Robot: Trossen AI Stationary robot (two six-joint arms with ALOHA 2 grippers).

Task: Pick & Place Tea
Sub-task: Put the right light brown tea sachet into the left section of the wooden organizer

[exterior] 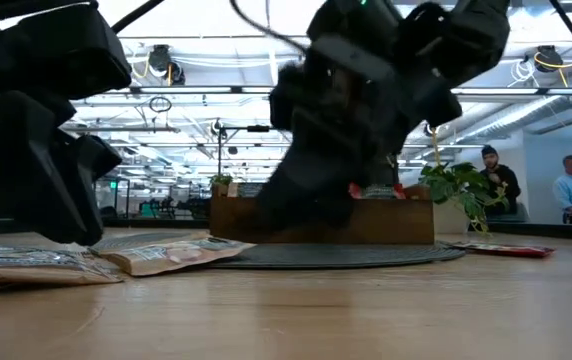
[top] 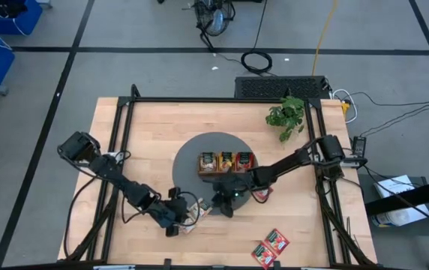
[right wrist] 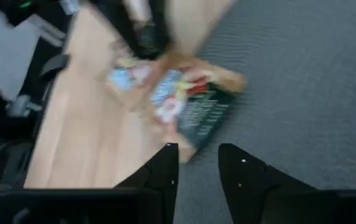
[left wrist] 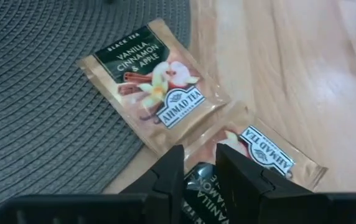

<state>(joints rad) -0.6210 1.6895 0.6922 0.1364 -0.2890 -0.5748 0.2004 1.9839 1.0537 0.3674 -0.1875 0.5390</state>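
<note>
Left gripper (left wrist: pixel 196 171) low over near beige sachet (left wrist: pixel 271 155), fingers narrow with gap, holding nothing; second beige sachet (left wrist: pixel 156 87) straddles grey mat (left wrist: pixel 35 112) edge; right gripper (right wrist: pixel 196 168) open, empty; risk: grippers clash over overlapping sachets; wooden tray (top: pixel 226 163) beyond.

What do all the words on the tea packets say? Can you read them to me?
"BLACK TEA" – on the beige sachet lying half on the grey mat.
"VANILLA CINNAMON & APPLE" – same sachet.
"AHMAD TEA", with a smaller line under it too small to read – same sachet's badge.
"AHMAD TEA" – on the second sachet, upside down, beside the left hand.
Print on the red sachets and in the tray is too small.
</note>
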